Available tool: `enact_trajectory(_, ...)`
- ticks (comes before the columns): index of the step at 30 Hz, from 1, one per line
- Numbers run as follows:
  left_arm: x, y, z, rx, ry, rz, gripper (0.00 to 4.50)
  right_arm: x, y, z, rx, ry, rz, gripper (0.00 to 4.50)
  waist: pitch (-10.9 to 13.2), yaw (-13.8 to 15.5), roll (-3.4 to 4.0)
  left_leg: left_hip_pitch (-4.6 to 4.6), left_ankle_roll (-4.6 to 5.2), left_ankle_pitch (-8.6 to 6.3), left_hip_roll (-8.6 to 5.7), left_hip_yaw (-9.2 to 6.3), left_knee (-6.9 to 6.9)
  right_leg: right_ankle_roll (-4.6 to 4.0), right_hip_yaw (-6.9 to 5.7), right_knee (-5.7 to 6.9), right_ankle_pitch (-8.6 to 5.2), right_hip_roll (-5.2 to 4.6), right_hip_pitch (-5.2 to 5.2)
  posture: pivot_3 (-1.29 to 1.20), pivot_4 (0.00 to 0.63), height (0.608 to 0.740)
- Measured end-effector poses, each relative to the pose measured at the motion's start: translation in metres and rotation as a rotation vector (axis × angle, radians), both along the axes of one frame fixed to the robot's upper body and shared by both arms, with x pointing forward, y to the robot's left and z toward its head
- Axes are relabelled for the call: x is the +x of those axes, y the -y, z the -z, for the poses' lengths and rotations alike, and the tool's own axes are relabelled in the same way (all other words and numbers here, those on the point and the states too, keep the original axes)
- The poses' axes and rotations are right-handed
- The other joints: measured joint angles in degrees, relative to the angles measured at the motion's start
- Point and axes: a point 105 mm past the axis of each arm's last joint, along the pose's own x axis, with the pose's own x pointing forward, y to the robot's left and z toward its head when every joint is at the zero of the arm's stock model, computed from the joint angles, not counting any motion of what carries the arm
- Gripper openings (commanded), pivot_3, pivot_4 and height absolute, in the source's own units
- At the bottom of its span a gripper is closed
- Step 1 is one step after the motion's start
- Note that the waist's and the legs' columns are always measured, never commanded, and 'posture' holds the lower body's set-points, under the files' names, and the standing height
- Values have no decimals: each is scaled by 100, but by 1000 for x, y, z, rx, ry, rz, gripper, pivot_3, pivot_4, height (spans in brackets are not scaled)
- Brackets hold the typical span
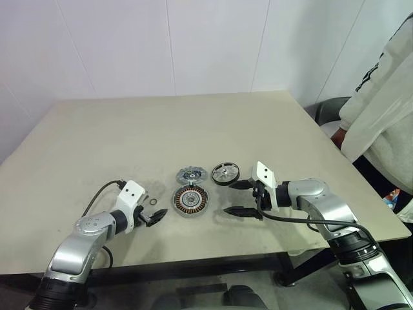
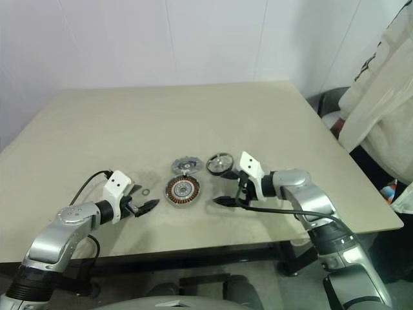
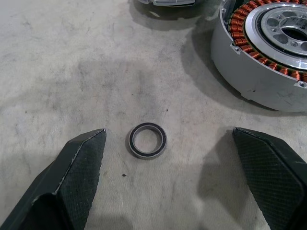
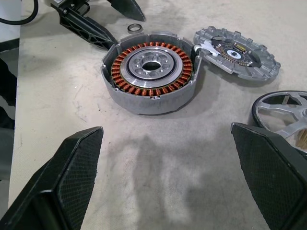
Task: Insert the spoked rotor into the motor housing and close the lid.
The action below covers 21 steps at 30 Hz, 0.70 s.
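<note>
Both my grippers hang with fingers spread, holding nothing. The rotor lies well back from the counter's front edge, right of the lid, behind the housing. I'd swing my right gripper over its rim and pinch squarely.

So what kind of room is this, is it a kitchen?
Probably not a kitchen; more likely a workshop or lab. Motor parts lie on a plain table: a motor housing with copper windings, a spoked rotor and a lid, against bare white walls.
</note>
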Motion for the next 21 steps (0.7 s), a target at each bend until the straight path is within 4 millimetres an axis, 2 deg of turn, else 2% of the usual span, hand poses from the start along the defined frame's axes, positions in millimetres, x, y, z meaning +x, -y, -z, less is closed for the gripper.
enact_trajectory(4, 1, 0, 1, -4, -4, -3, 3667, 0, 0, -1, 0, 2, 0, 4500, -1, 1, 1, 10, 0, 0, 0, 0, 0, 0, 0, 1, 0, 0, 10, 0, 0, 740)
enact_trajectory(9, 2, -3, 2, -10, -11, -17, 2008, 1, 0, 0, 0, 1, 0, 4500, 0, 0, 1, 33, 0, 0, 0, 0, 0, 0, 0, 0, 0, 1, 34, 0, 0, 740)
enact_trajectory(12, 1, -4, 3, -10, -22, -22, 983, 1, 0, 0, 0, 1, 1, 4500, 1, -1, 2, 79, 1, -1, 0, 0, -8, 0, -1, -12, -2, 2, 81, 0, 0, 740)
enact_trajectory(13, 1, -4, 3, -10, -25, -24, 758, 1, 0, -1, 0, 2, 1, 4500, 1, -6, 2, 86, 2, -1, 0, 0, -8, 0, -2, -14, -2, 3, 90, 0, 0, 740)
enact_trajectory(21, -3, -8, 2, -13, -31, -30, 760, 2, 1, 0, 0, -2, 5, 4500, 1, -50, 2, 85, 2, -1, 3, -1, -8, 1, -1, -16, -2, 5, 90, 0, 0, 740)
